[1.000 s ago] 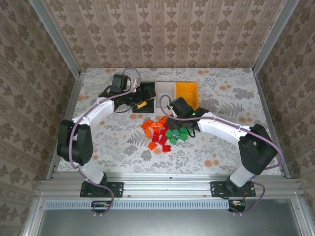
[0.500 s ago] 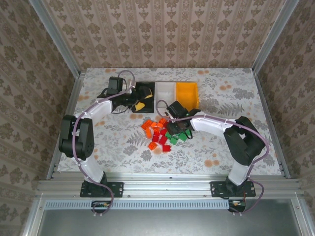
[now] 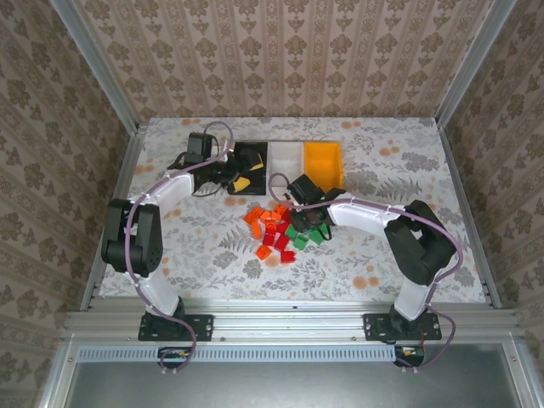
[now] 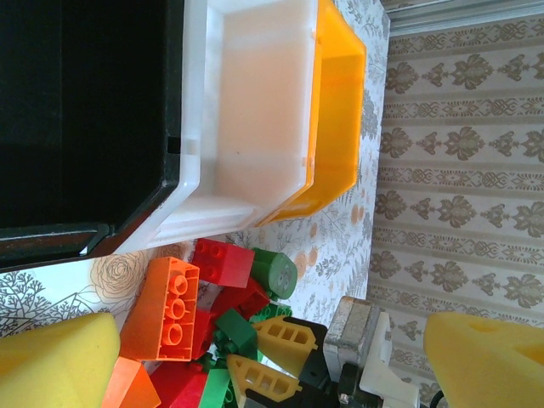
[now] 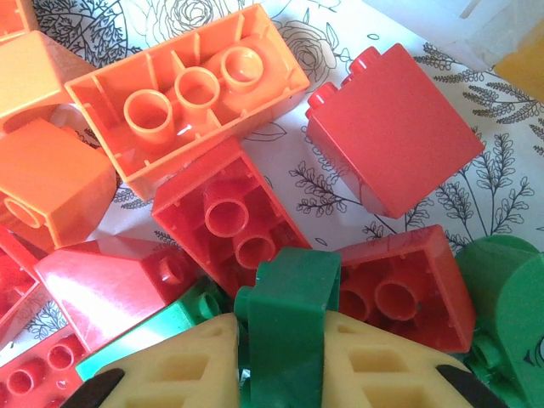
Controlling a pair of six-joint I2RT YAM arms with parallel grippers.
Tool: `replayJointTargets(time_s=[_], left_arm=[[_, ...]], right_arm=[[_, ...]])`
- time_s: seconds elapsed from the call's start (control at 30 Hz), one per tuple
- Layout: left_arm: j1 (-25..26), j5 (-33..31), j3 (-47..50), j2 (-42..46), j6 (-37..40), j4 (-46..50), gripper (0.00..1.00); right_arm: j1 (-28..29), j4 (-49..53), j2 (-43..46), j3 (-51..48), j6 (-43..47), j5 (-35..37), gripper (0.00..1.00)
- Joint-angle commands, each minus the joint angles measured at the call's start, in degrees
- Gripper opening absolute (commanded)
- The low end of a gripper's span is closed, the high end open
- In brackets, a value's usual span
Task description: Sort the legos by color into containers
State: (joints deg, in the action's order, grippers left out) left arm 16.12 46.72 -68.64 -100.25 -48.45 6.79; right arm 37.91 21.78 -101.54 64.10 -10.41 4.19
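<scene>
Right wrist view: the right gripper (image 5: 285,353) pinches its yellow fingers (image 5: 183,365) narrow on a green brick (image 5: 289,293); a second ago the jaws stood partly apart. Close around the brick lie red bricks (image 5: 391,144) and an orange brick (image 5: 191,93) turned hollow side up, all on the flowered table (image 5: 501,183).

From above, this gripper (image 3: 299,214) sits at the upper right of the legos (image 3: 274,236), which are heaped just in front of the containers. The arm's elbow has swung in toward the middle since a second ago.

The left gripper (image 3: 240,177) is spread wide and holds nothing. It hangs at the near edge of the black bin (image 3: 255,153), having drawn back and uncovered more of it. The white bin (image 3: 286,157) and the yellow-orange bin (image 3: 323,161) stand side by side to its right, and the three touch in a row.
</scene>
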Motion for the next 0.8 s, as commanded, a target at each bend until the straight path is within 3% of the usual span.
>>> replayJointTargets(time_s=[0.0,0.27,0.43,0.57,0.77], left_arm=[[0.0,0.9,-0.9,1.7,0.0,-0.1,1.00],[0.0,1.1,-1.1,1.8,0.1,0.0,1.00],[0.4,1.3,-1.1,1.9,0.1,-0.2,1.00],[3.0,2.0,-1.1,1.0,-0.1,-0.7,1.00],[8.8,3.1,-1.6,-1.0,0.2,-0.5,1.00]], right_arm=[[0.0,-0.3,2.2,-0.9,-0.2,1.1,0.23],[0.1,1.1,7.7,-1.3,-0.5,0.8,0.21],[-0.9,1.5,11.0,1.6,0.8,4.2,0.21],[-6.6,0.2,9.1,7.5,0.8,5.4,0.21],[-16.5,1.1,-2.0,18.9,-0.9,3.4,0.20]])
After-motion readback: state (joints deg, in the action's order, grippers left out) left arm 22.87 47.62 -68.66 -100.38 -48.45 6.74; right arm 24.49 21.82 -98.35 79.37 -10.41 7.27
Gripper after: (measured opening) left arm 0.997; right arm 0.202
